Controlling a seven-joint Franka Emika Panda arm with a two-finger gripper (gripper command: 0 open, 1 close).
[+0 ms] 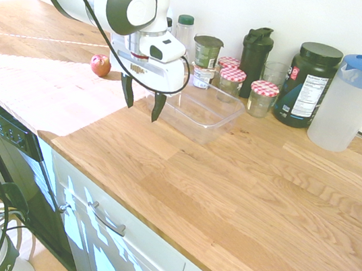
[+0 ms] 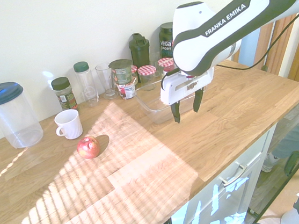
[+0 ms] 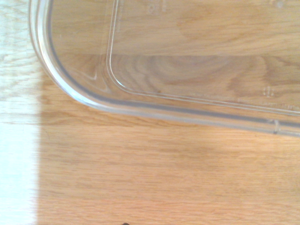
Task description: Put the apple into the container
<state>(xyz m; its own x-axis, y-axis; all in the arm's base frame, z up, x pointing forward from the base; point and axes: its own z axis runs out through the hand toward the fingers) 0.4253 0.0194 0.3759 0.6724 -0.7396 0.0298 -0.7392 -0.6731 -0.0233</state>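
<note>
The small red apple [image 1: 99,65] [image 2: 88,147] lies alone on the wooden counter, in front of a white mug. The container [image 1: 202,128] [image 2: 147,102], a shallow clear plastic tub, stands empty near the jars. My gripper [image 1: 141,107] [image 2: 187,113] hangs open and empty just above the counter, at the tub's front edge on the side facing the apple. The apple sits well away from the gripper. One rounded corner and the rim of the container [image 3: 140,108] fill the wrist view, with bare wood beside them.
Behind the tub stand red-checked-lid jars [image 1: 263,97], a black shaker [image 1: 256,51], a dark supplement tub [image 1: 309,76] and a blue-lidded pitcher [image 1: 349,103]. The white mug [image 2: 69,124] sits near the apple. The counter's front edge [image 1: 157,200] runs close by.
</note>
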